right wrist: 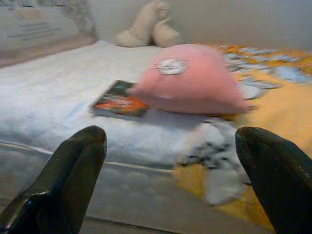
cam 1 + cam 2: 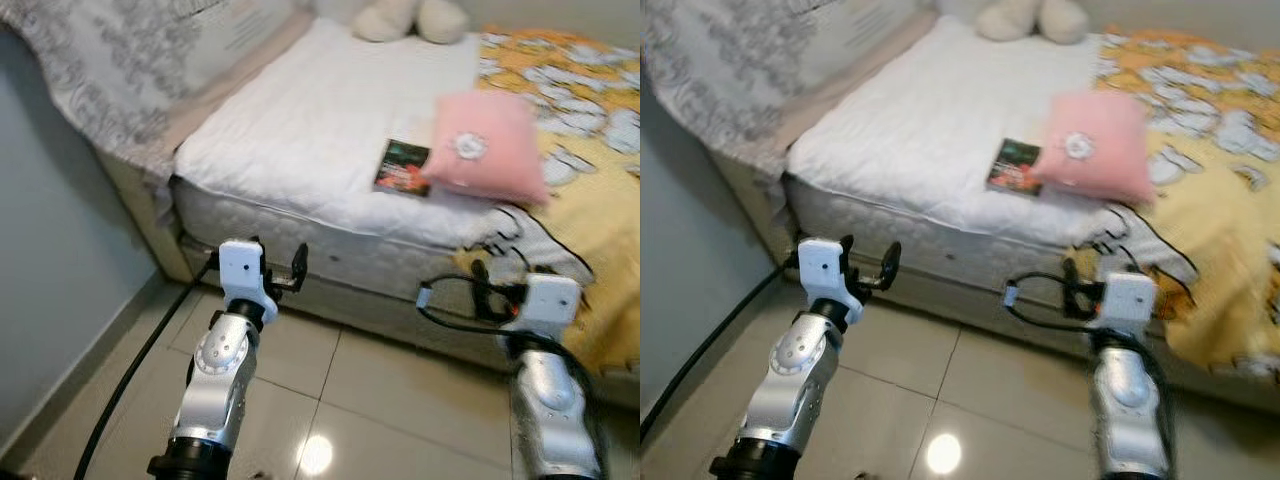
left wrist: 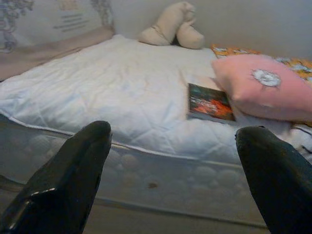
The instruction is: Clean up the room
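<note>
We can read no text anywhere. The book (image 2: pixel 403 167) lying on the bed (image 2: pixel 300 120) has a dark cover with red and green patches, but any title on it is too blurred for us to make out. The pink pillow (image 2: pixel 483 145) carries a small round white emblem without legible letters. The pale cloth (image 3: pixel 58 19) at the bed's head shows faint printed lines that we cannot decipher.

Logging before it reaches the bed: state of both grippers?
Left gripper: open, holding nothing.
Right gripper: open, holding nothing.
</note>
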{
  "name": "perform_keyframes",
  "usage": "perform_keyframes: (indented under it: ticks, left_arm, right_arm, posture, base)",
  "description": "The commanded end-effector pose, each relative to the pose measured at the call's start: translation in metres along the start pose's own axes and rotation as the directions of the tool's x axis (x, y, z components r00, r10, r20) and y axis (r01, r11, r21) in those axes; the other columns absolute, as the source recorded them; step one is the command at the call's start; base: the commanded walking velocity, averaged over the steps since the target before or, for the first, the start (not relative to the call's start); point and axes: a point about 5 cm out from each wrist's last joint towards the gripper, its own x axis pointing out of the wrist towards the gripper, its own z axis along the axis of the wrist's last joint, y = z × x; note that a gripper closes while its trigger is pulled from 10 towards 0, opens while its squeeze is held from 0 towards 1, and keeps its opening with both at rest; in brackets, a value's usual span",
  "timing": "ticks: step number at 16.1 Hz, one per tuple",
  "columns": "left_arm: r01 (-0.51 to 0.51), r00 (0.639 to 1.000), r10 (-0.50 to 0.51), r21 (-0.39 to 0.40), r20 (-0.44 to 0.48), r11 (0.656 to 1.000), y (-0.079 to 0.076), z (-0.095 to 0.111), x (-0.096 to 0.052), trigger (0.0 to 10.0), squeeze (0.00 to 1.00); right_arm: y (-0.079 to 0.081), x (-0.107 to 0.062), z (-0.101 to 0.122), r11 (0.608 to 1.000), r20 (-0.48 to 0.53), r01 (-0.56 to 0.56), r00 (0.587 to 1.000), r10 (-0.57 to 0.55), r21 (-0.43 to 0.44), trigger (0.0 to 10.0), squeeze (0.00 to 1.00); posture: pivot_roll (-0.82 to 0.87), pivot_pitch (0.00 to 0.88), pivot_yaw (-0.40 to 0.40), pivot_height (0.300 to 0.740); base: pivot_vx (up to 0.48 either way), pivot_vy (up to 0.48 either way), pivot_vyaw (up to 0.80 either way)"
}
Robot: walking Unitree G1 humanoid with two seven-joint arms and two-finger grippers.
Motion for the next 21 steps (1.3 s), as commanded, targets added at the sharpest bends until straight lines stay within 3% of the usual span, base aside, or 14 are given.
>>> perform_keyframes:
  ticks: [1, 4, 5, 6, 7, 8, 9, 13, 19, 20, 21]
  left_arm:
    - [-0.002, 1.000, 0.002, 0.021, 0.026, 1.000, 0.001, 0.007, 0.005, 10.0, 1.00]
    - [0.007, 0.999, -0.010, 0.062, 0.038, 0.998, 0.002, 0.008, 0.007, 10.0, 1.00]
    - [-0.004, 1.000, 0.003, 0.096, 0.017, 0.995, 0.002, 0.006, 0.009, 10.0, 1.00]
    - [-0.018, 1.000, 0.017, 0.082, 0.013, 0.997, 0.003, 0.005, 0.009, 10.0, 0.75]
    - [-0.004, 1.000, 0.003, 0.066, 0.016, 0.998, 0.002, 0.005, 0.008, 10.0, 0.82]
    - [0.000, 1.000, -0.001, 0.071, 0.012, 0.997, 0.001, 0.004, 0.007, 10.0, 0.79]
    - [-0.005, 1.000, 0.005, 0.042, 0.012, 0.999, -0.001, 0.003, 0.006, 10.0, 0.00]
    - [-0.004, 1.000, 0.004, 0.015, 0.028, 1.000, -0.011, 0.003, 0.008, 10.0, 0.00]
    - [-0.083, 0.996, 0.084, -0.046, 0.034, 0.996, 0.002, 0.004, 0.008, 10.0, 0.00]
    - [-0.088, 0.995, 0.089, -0.043, 0.040, 0.995, 0.004, 0.003, 0.005, 10.0, 0.00]
    - [-0.063, 0.998, 0.064, -0.011, 0.026, 0.998, 0.011, -0.003, -0.010, 10.0, 0.00]
  right_arm:
    - [0.004, 0.000, -0.002, 1.000, 0.001, -0.021, 1.000, 0.021, -0.003, 10.0, 1.00]
    - [0.010, 0.002, -0.007, 0.998, -0.031, -0.057, 0.998, 0.056, -0.039, 10.0, 1.00]
    - [0.014, 0.003, -0.007, 0.994, -0.041, -0.080, 0.996, 0.078, -0.069, 10.0, 0.59]
    - [0.016, 0.004, -0.007, 0.991, -0.050, -0.090, 0.995, 0.086, -0.098, 10.0, 0.00]
    - [0.017, 0.004, -0.008, 0.992, -0.055, -0.095, 0.994, 0.090, -0.085, 10.0, 0.00]
    - [0.019, 0.004, -0.006, 0.992, -0.041, -0.106, 0.994, 0.103, -0.073, 10.0, 0.00]
    - [0.020, 0.004, -0.003, 0.991, -0.017, -0.115, 0.993, 0.114, -0.075, 10.0, 0.00]
    - [0.024, 0.006, -0.002, 0.987, -0.025, -0.142, 0.990, 0.141, -0.075, 10.0, 0.00]
    - [0.023, 0.006, -0.004, 0.986, -0.033, -0.155, 0.988, 0.153, -0.061, 10.0, 0.00]
    - [0.022, 0.004, -0.005, 0.987, -0.035, -0.150, 0.988, 0.149, -0.055, 10.0, 0.00]
    - [0.017, -0.003, -0.005, 0.989, -0.034, -0.138, 0.990, 0.137, -0.044, 10.0, 0.00]
  posture:
    - [-0.11, 0.000, 0.027, 0.740]
    - [-0.12, 0.000, 0.026, 0.740]
    - [-0.12, 0.000, 0.022, 0.740]
    - [-0.12, 0.000, 0.018, 0.740]
    - [-0.12, 0.000, 0.017, 0.740]
    - [-0.12, 0.000, 0.014, 0.740]
    - [-0.12, 0.000, 0.010, 0.740]
    - [-0.12, 0.000, 0.006, 0.740]
    - [-0.13, 0.000, 0.012, 0.740]
    - [-0.13, 0.000, 0.013, 0.740]
    - [-0.13, 0.000, 0.009, 0.740]
  base:
    - [0.480, 0.000, 0.00]
    - [0.476, 0.000, 0.00]
    - [0.000, 0.000, 0.00]
    - [0.000, 0.000, 0.00]
    - [0.000, -0.428, -0.73]
    - [0.319, -0.356, -0.68]
    - [0.364, -0.307, 0.00]
    - [0.382, -0.285, 0.00]
    - [0.409, -0.142, 0.00]
    - [0.435, 0.000, 0.00]
    - [0.435, 0.000, 0.00]
